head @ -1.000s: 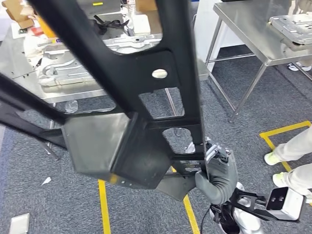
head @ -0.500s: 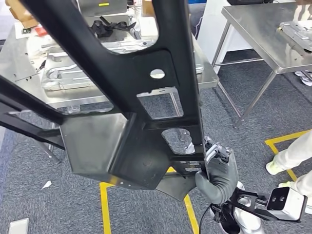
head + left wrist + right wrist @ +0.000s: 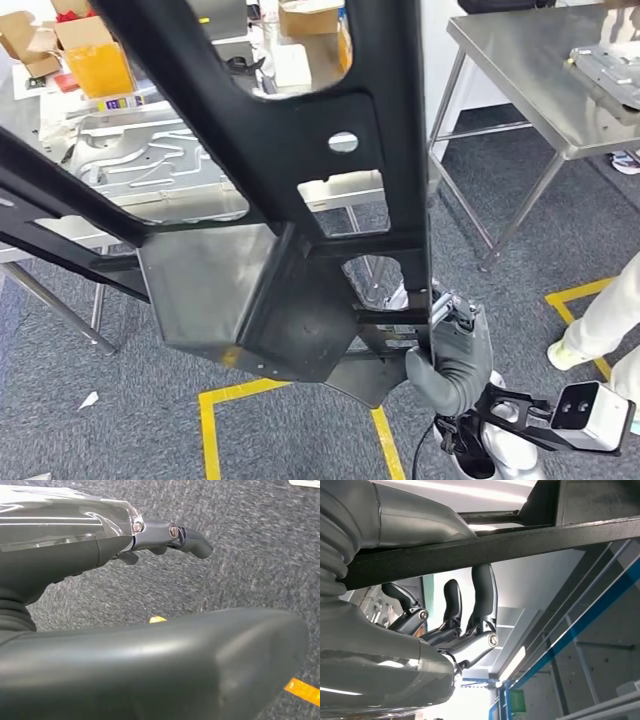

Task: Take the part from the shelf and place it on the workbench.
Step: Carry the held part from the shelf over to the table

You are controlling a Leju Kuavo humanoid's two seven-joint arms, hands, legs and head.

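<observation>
Two steel surfaces in head view: one (image 3: 189,185) ahead, behind the part, w/ pressed silver sheet-metal panels (image 3: 143,165) lying on it; a second (image 3: 528,70) at far right, brushed top on thin angled legs, carrying another silver panel (image 3: 607,65). Floor is grey speckled carpet (image 3: 106,420) w/ yellow tape lines (image 3: 219,400). Cardboard boxes (image 3: 45,35) and a yellow box (image 3: 102,68) sit at the back of the nearer surface. A person's light trouser legs and shoe (image 3: 596,330) stand at the right edge.

The part (image 3: 287,200) is a big black frame, matte, flat bars w/ rectangular cut-outs, one round hole and a box-like pocket; it's up in the air close to the camera, above the carpet, not on either surface.

Right robot hand (image 3: 449,360) grips the frame's lower right edge; in right wrist view dark fingers (image 3: 484,597) curl over the flat black bar.

Left robot hand (image 3: 162,535) in its wrist view: fingers stretched out and apart over carpet, nothing in them.
</observation>
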